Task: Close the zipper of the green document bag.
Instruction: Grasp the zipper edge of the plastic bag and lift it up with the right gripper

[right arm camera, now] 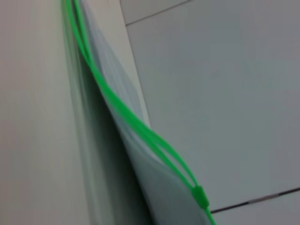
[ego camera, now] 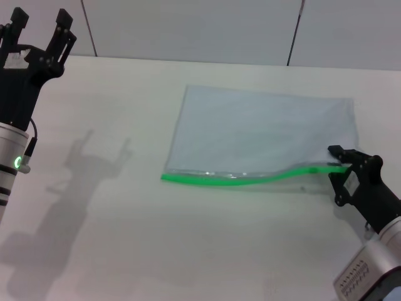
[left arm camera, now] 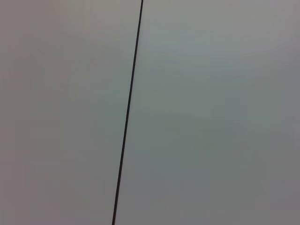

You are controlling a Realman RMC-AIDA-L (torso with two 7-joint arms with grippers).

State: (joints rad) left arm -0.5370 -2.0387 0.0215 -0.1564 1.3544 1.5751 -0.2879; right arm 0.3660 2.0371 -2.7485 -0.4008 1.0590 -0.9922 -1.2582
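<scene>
The green document bag (ego camera: 263, 135) lies flat on the white table, its bright green zipper (ego camera: 232, 180) along the near long edge. The strip rises in a wave toward its right end. My right gripper (ego camera: 336, 175) is at that end, closing, one finger on each side of the strip's tip. In the right wrist view the zipper (right arm camera: 126, 115) runs away from the camera and splits into two tracks just past the small green slider tab (right arm camera: 199, 197). My left gripper (ego camera: 41, 28) is held up at the far left, open and holding nothing, well away from the bag.
The white table (ego camera: 125, 238) stretches wide to the left of and in front of the bag. A pale wall with dark panel seams (left arm camera: 126, 117) stands behind it. The left arm casts a shadow (ego camera: 94, 163) on the table left of the bag.
</scene>
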